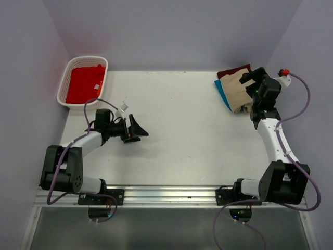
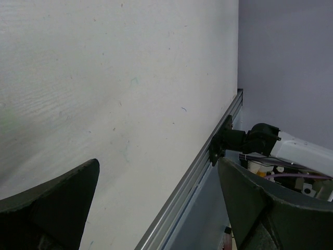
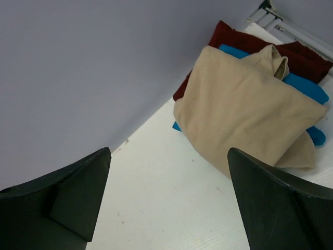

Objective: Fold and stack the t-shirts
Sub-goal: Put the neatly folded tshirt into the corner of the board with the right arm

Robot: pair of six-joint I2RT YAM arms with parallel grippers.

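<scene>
Your right claw (image 1: 250,86) stands wide open with nothing in it, hanging over the right side of the stack in the far right corner of the worktop (image 1: 192,120). The tan t-shirt (image 1: 235,92) lies folded on top, with the blue t-shirt (image 1: 222,91) under it and the maroon t-shirt (image 1: 234,71) at the bottom, showing along the far edge. From the wrist, the tan t-shirt (image 3: 244,114) sits just ahead and to the right of the right claw (image 3: 167,172), its long axis running diagonally away from you. One loose fold pokes up at its far end, above the blue t-shirt (image 3: 307,86) and the maroon t-shirt (image 3: 244,39). Whether a finger brushes the cloth you cannot tell from these views. The stack sits close to the corner walls (image 3: 78,62), so you have little room there and the way out looks to be up and back toward the middle. What is left, by the look of it, is the red t-shirt (image 1: 86,83), bunched in the white basket (image 1: 62,89) in the far left corner, its length lying along the basket. Your left claw (image 1: 138,132) is much the nearer one: it is open and empty, low over bare worktop and pointing right, so the basket lies behind and to its left. Its wrist view shows the left claw (image 2: 158,166) over plain white surface and the near rail (image 2: 208,156). There is wide free space mid-worktop for folding.
</scene>
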